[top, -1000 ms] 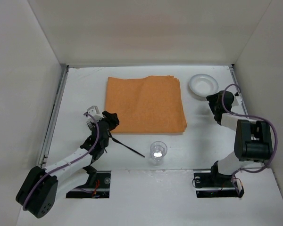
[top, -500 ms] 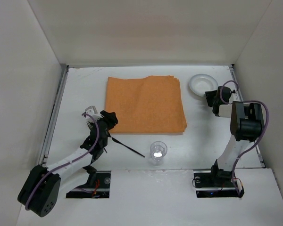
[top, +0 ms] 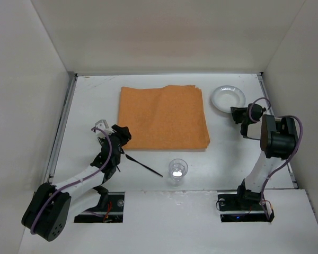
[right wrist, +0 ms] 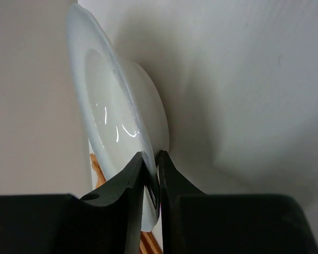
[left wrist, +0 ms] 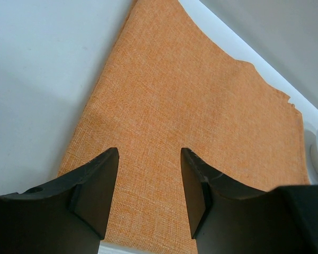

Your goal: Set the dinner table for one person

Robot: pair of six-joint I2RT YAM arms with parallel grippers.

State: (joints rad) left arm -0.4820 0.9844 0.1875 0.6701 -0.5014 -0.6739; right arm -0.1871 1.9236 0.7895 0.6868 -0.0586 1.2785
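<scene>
Counter (top: 90, 100): matte white with thin metal edge rails, it spans the whole floor of the walled cell beneath both arms. Orange cloth (top: 164, 117) lies flat on it, centre toward 12 o'clock. White plate (top: 228, 97) is at 2 o'clock from the cloth, apart from it. Right end effector (right wrist: 151, 161) is pinched on the plate's near rim, one finger on each face; cannot tell whether the plate rests on the counter. Left end effector (left wrist: 148, 174) is spread, holding nothing, over the cloth's 8 o'clock edge. Clear cup (top: 177, 170) stands at 6 o'clock from the cloth. Thin black utensil (top: 143, 165) lies at 9 o'clock from the cup.
</scene>
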